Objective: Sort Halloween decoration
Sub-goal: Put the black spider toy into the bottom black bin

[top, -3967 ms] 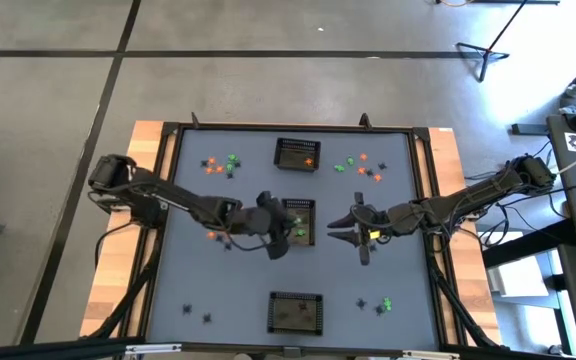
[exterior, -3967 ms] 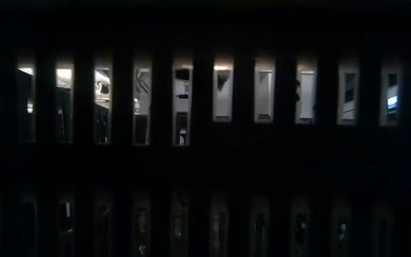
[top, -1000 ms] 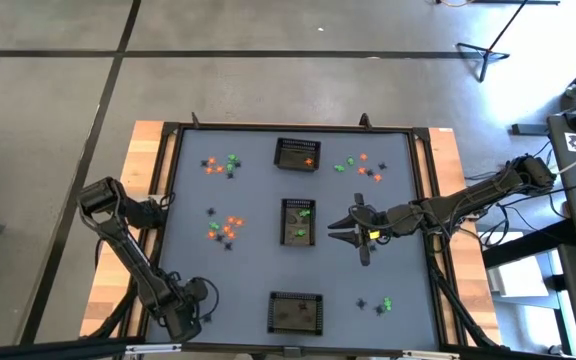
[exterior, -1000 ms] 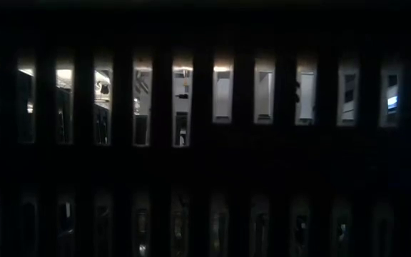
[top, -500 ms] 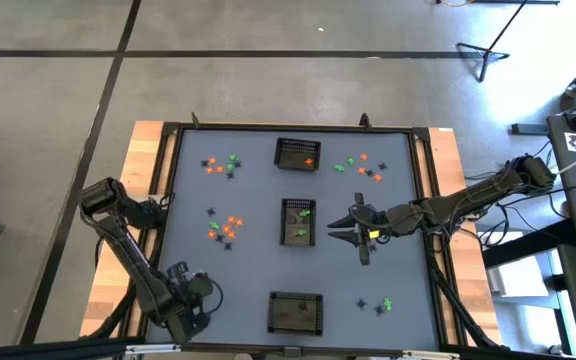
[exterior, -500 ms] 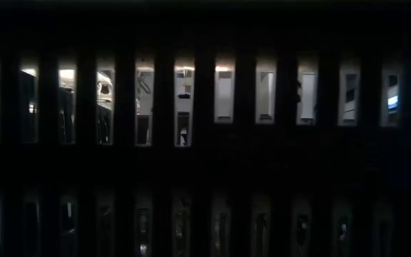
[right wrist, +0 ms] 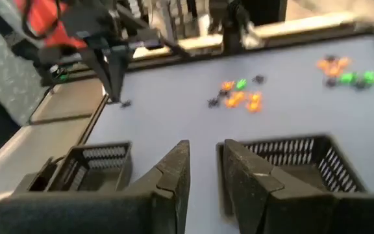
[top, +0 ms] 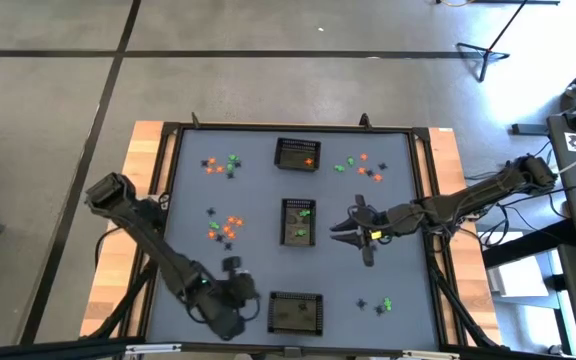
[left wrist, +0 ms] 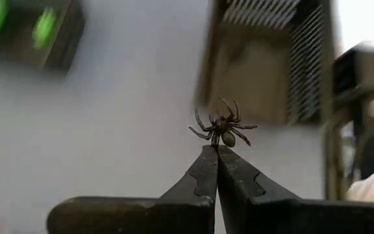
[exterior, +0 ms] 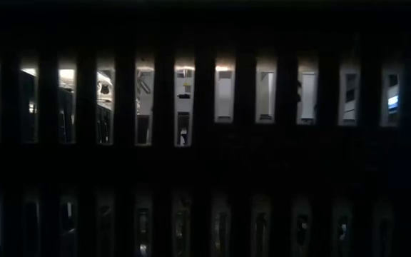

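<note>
One black spider (left wrist: 222,126) pinched in left fingers (left wrist: 203,177); right fingers (right wrist: 177,170) parted, no writing legible.

You see tiny orange, green and black trinkets (top: 227,227) in scattered clusters on the grey table, one black spider (left wrist: 222,125) pinched aloft.
</note>
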Motion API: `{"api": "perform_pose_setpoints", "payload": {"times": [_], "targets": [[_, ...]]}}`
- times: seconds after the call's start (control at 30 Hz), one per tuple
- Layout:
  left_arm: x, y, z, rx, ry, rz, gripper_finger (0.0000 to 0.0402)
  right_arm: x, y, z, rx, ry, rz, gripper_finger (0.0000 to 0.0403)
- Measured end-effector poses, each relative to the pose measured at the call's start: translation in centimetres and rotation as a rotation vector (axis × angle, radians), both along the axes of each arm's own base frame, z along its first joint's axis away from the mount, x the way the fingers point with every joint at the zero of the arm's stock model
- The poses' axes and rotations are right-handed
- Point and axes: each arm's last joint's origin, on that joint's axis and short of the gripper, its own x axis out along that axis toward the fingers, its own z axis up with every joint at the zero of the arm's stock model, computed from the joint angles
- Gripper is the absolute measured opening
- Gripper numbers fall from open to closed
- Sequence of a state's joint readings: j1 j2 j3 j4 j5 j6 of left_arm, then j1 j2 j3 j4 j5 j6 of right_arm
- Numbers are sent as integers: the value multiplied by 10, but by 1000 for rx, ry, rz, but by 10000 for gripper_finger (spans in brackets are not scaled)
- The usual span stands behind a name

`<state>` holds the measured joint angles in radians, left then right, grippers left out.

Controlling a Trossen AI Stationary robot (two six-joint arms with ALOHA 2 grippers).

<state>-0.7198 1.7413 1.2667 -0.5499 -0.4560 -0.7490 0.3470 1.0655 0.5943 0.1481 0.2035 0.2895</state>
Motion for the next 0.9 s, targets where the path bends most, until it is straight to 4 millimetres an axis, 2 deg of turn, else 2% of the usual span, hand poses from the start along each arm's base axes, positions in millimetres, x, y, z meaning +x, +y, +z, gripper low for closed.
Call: {"api": "perform_pose_setpoints", "payload": {"times": [0.17, 0.33, 0.63, 0.9], "targets": [[34, 8, -5, 27, -113, -132, 0, -8, -4, 6, 34, 240, -85, 92], [55, 17, -21, 37, -106, -174, 0, -21, -2, 1, 60, 453, -152, 92], [76, 20, -46, -63, -106, -216, 0, -45, 10, -14, 142, 701, -236, 92], [81, 15, -53, -123, -116, -271, 1, -53, 12, -17, 145, 749, -283, 92]]}}
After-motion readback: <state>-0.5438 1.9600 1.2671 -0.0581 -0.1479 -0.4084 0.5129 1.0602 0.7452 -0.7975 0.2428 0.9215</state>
